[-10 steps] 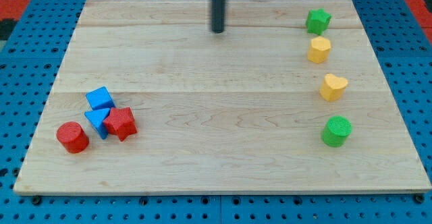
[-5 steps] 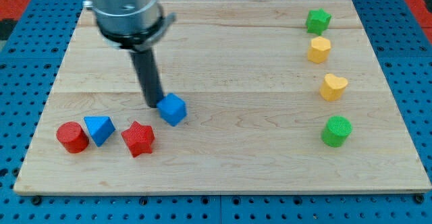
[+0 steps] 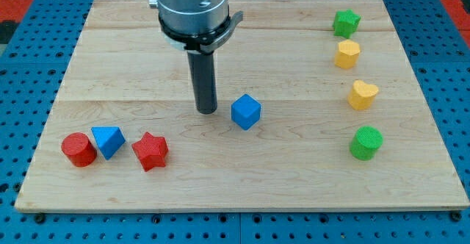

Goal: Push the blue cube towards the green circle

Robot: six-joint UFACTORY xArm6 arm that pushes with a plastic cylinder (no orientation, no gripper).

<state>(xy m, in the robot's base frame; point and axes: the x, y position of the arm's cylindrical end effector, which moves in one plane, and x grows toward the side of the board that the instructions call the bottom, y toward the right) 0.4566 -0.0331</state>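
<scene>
The blue cube point(image 3: 245, 112) sits near the middle of the wooden board point(image 3: 242, 185). The green circle point(image 3: 366, 142) stands at the view's right, lower down. My tip point(image 3: 207, 110) is on the board just to the left of the blue cube, a small gap apart from it. The rod rises to the grey arm body at the view's top.
A red cylinder point(image 3: 78, 149), a blue triangle point(image 3: 108, 140) and a red star point(image 3: 150, 151) lie at the lower left. A green star point(image 3: 346, 23), a yellow hexagon point(image 3: 347, 54) and a yellow heart point(image 3: 363, 95) line the right side above the green circle.
The blue cube has slid to the right, from the left cluster to near the board's middle. My tip has moved right behind it. The red star and blue triangle were shifted earlier.
</scene>
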